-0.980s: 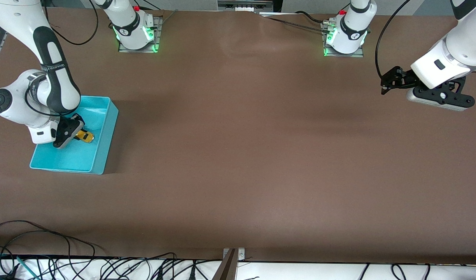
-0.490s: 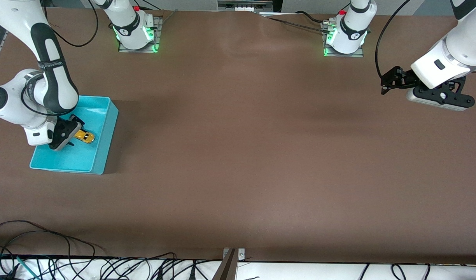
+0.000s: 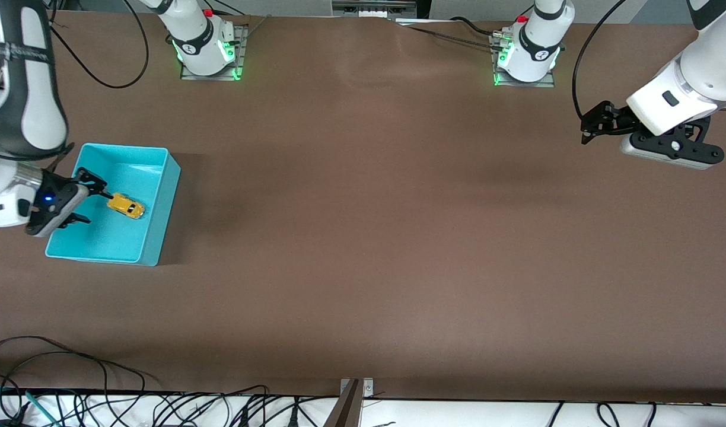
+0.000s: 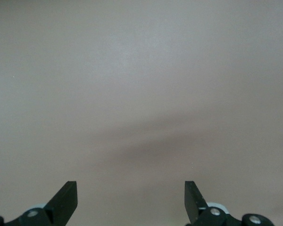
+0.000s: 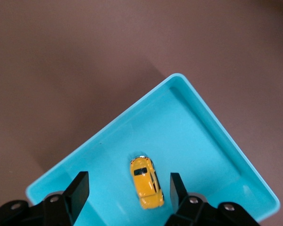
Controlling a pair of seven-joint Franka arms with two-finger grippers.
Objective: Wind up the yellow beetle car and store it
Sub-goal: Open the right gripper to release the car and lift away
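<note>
The yellow beetle car (image 3: 126, 206) lies on the floor of the turquoise bin (image 3: 155, 237), at the right arm's end of the table. It also shows in the right wrist view (image 5: 146, 182) inside the bin (image 5: 217, 136). My right gripper (image 3: 89, 199) is open and empty, up over the bin beside the car; in its wrist view (image 5: 128, 187) the car shows between its spread fingers, lower down. My left gripper (image 3: 587, 126) is open and empty, held over bare table at the left arm's end; its wrist view (image 4: 131, 197) shows only brown table.
The brown table (image 3: 375, 225) spreads wide between the two arms. Cables (image 3: 102, 397) lie along the table's edge nearest the front camera. The arm bases (image 3: 206, 47) stand at the farthest edge.
My right gripper has risen out of the bin and drawn away from the car toward the right arm's end. The car stays in the bin. The left arm has not moved.
</note>
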